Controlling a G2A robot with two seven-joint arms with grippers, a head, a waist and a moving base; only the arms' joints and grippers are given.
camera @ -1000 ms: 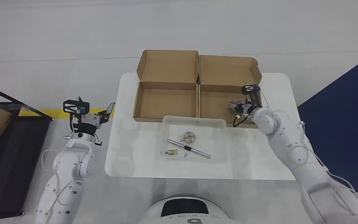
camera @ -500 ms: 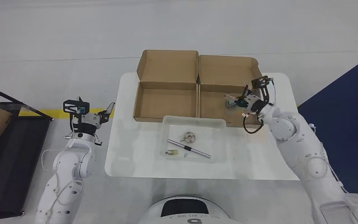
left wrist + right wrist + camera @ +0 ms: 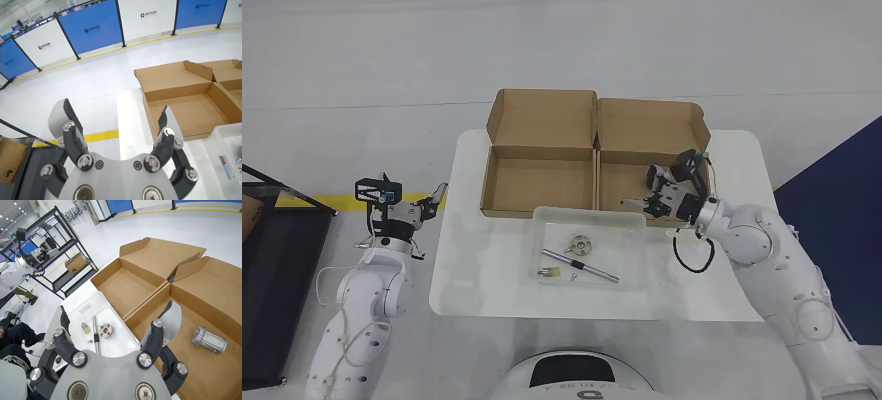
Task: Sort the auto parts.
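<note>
Looking over the tabletop [image 3: 692,290], nothing big is shifting. The left box [image 3: 537,185] and the right box [image 3: 622,190] are sitting side by side toward 12 o'clock, and the clear tray [image 3: 632,275] is sitting toward 6 o'clock.

What's changing is the right arm. A second ago the right tool [image 3: 117,309] was hanging over the right box's 3 o'clock side. Now it's swinging back toward 9 o'clock and hovering over that box's 6 o'clock wall, right by the tray, with its jaws spread wide and carrying nothing. The metal cylinder [image 3: 209,342] is lying on its side on the right box's floor, apart from the tool. So I'm guessing that drop-off is done and the arm is heading back for another part.

The left tool [image 3: 115,108] is staying parked off the tabletop's 9 o'clock edge, also gaping and empty.

Waiting in the tray are the rod [image 3: 95,332], the round flange [image 3: 105,330] just beside it, the little bottle [image 3: 85,328] and a tiny screw [image 3: 89,341]. I'm counting one part sorted and four still waiting.
</note>
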